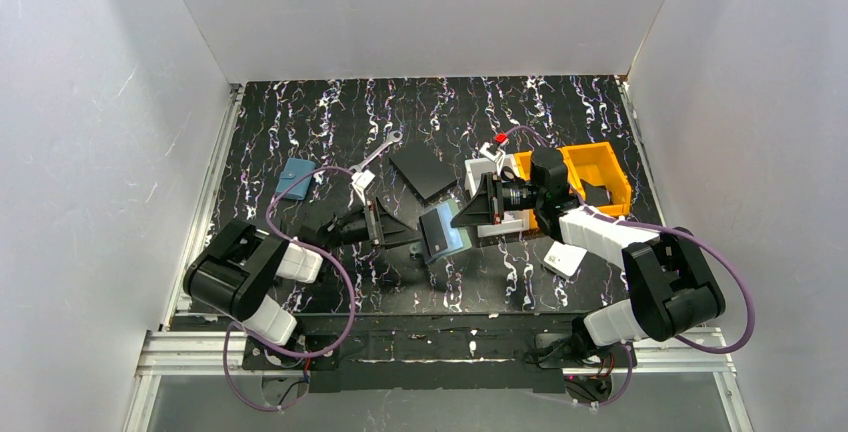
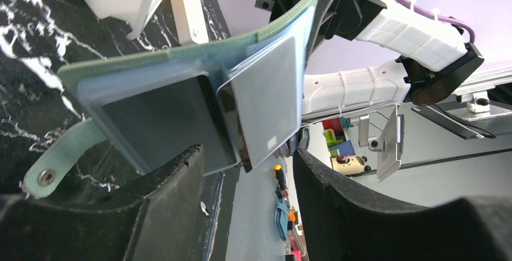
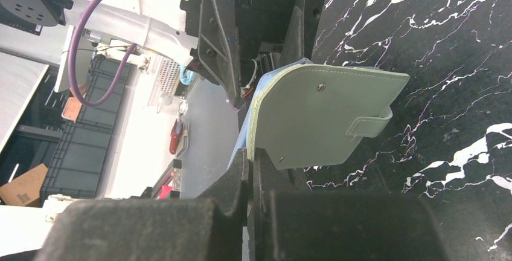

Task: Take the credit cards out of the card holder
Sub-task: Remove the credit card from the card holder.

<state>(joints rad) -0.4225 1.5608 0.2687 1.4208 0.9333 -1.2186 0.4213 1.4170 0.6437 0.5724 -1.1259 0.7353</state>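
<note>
The card holder (image 2: 181, 55), mint-green outside with grey-blue inner panels, hangs open above the table between both grippers; it also shows in the top view (image 1: 443, 233) and the right wrist view (image 3: 326, 116). My right gripper (image 3: 250, 167) is shut on the holder's edge and holds it up (image 1: 460, 220). A pale grey credit card (image 2: 265, 101) sticks partly out of an inner pocket, next to a dark panel (image 2: 163, 116). My left gripper (image 2: 247, 173) is open, its fingers on either side of the card's lower corner without touching it (image 1: 415, 236). No other card shows.
A black square plate (image 1: 423, 171), a wrench (image 1: 378, 152) and a small blue pouch (image 1: 294, 178) lie at the back. A white box (image 1: 490, 177) and an orange bin (image 1: 590, 177) stand behind the right arm. A small white item (image 1: 565, 258) lies near the right.
</note>
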